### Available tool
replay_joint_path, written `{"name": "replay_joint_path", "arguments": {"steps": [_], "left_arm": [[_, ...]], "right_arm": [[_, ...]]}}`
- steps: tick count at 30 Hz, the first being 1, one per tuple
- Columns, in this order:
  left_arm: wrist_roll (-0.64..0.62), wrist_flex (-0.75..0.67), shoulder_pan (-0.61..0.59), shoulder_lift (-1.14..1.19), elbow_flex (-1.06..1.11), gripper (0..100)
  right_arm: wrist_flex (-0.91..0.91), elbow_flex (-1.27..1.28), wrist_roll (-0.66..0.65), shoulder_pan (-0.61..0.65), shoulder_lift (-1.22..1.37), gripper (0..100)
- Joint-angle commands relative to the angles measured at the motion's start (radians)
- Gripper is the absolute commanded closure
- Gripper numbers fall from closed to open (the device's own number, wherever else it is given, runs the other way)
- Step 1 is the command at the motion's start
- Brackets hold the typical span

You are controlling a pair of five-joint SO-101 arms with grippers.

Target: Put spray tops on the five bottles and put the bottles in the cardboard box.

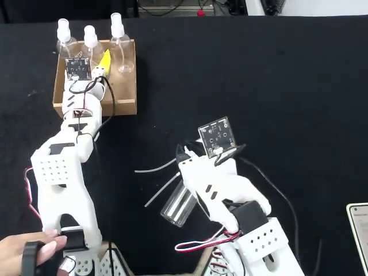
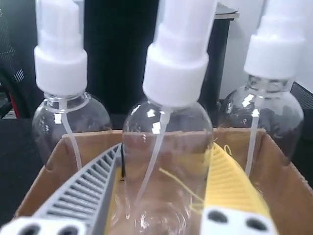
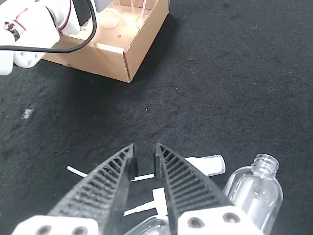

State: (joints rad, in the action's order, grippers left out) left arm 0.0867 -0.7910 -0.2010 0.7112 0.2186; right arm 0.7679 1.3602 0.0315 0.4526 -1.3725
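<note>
Between the left gripper's [image 2: 166,152] fingers, inside the cardboard box [image 2: 276,164], stands a capped bottle [image 2: 168,117], gripped on both sides. Two more capped bottles [image 2: 68,115] stand just beyond it. Just past the narrowly parted, empty right gripper [image 3: 144,154] lies a spray top [image 3: 206,164], with an uncapped bottle [image 3: 254,188] beside it.

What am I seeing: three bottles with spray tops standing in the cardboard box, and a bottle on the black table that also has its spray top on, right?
Not quite. The right wrist view shows the bottle on the black table with its threaded neck open, a loose spray top lying beside it. The three bottles with spray tops do stand in the cardboard box.
</note>
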Motion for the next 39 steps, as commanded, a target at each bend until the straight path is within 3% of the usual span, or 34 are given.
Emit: {"name": "replay_joint_path", "arguments": {"steps": [1, 39], "left_arm": [[0.005, -0.009, 0.005, -0.012, -0.042, 76], [-0.031, -0.008, 0.004, -0.009, -0.039, 76]], "right_arm": [[-0.023, -0.012, -0.009, -0.012, -0.022, 94.2], [-0.023, -0.012, -0.009, -0.014, -0.022, 94.2]]}}
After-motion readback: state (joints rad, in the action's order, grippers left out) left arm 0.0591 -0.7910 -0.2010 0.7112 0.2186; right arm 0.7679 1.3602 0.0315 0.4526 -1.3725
